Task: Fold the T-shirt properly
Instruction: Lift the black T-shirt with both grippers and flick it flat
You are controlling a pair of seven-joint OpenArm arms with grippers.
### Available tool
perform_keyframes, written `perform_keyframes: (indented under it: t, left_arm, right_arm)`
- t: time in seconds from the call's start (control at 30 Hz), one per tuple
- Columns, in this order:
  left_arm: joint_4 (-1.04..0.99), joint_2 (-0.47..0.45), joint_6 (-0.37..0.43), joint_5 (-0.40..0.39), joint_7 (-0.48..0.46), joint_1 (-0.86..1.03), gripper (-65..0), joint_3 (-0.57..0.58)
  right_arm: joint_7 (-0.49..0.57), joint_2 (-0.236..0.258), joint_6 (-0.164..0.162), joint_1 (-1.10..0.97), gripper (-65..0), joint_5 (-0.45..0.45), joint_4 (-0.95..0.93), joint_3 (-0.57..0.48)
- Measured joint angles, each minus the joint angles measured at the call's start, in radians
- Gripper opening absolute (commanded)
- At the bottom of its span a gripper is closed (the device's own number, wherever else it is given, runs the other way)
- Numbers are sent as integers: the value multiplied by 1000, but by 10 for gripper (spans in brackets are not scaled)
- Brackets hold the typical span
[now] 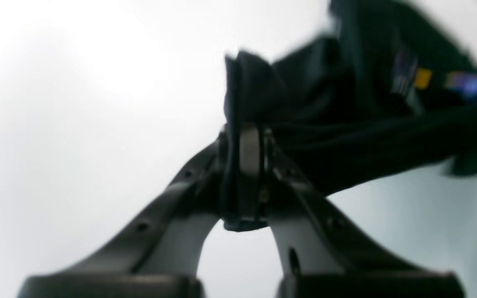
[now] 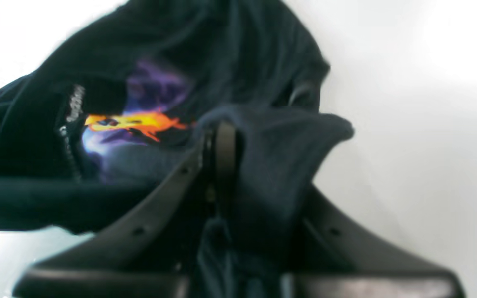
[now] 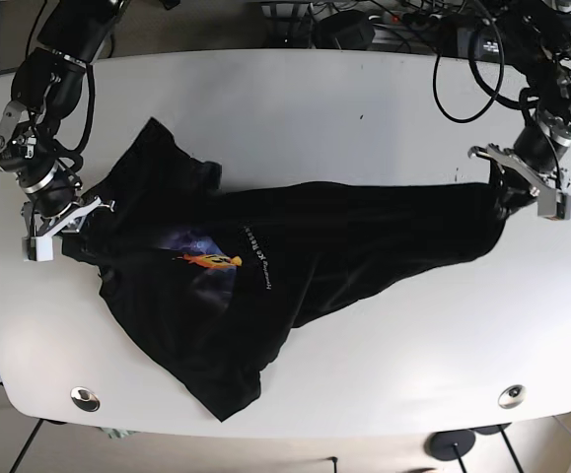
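A black T-shirt (image 3: 265, 266) with a purple and orange print (image 3: 206, 258) is stretched across the white table (image 3: 315, 108). My left gripper (image 3: 507, 192) is shut on the shirt's right end; in the left wrist view its fingers (image 1: 249, 153) pinch a bunch of black fabric (image 1: 346, 103). My right gripper (image 3: 68, 225) is shut on the shirt's left edge; in the right wrist view (image 2: 220, 145) fabric (image 2: 280, 165) drapes over the closed fingers, with the print (image 2: 135, 122) just beyond. The shirt's lower part lies rumpled toward the front edge.
Cables and dark equipment (image 3: 384, 25) lie along the table's back edge. Two round metal inserts (image 3: 85, 398) (image 3: 511, 396) sit near the front corners. The back and front right of the table show bare white surface.
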Motion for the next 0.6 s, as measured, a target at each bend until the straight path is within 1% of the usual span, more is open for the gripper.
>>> perform_keyframes:
  t: [0.03, 0.07, 0.1, 0.13, 0.17, 0.23, 0.33, 0.4, 0.43, 0.53, 0.6]
  left_arm:
    - [0, -24, 24, -47, -2, -26, -650, 0]
    - [0, -47, 44, -74, -2, -56, -650, 0]
    - [0, -79, 53, -83, 0, -103, -650, 4]
    - [-2, -102, 57, -84, 14, -144, -650, 6]
    - [-8, -116, 56, -89, 48, -191, -650, 6]
    - [-24, -135, 61, -81, 80, -277, -650, 7]
    - [-60, -206, 64, -84, 74, -372, -650, 62]
    - [-146, -241, 61, -87, 87, -462, -650, 103]
    - [-185, -256, 61, -83, 92, -504, -650, 108]
    - [-299, -309, 61, -87, 90, -638, -650, 123]
    - [-416, -337, 61, -87, 79, -766, -650, 180]
  right_arm:
    - [-23, 13, 0, 23, -623, -2, -1, 0]
    - [-32, 27, 0, 48, -623, -1, -2, 0]
    - [-32, 39, 0, 90, -623, 2, -1, 0]
    - [-35, 43, 0, 122, -623, 2, -2, -13]
    - [-41, 47, -3, 152, -623, 0, -5, -34]
    - [-47, 66, 1, 206, -623, 5, -21, -83]
    - [-47, 89, -3, 290, -623, 4, -35, -131]
    - [-68, 97, -9, 386, -623, -2, -84, -162]
    - [-90, 94, -6, 425, -623, -1, -99, -169]
    - [-101, 92, 1, 544, -623, 8, -140, -199]
    - [-101, 116, 0, 648, -623, 9, -204, -254]
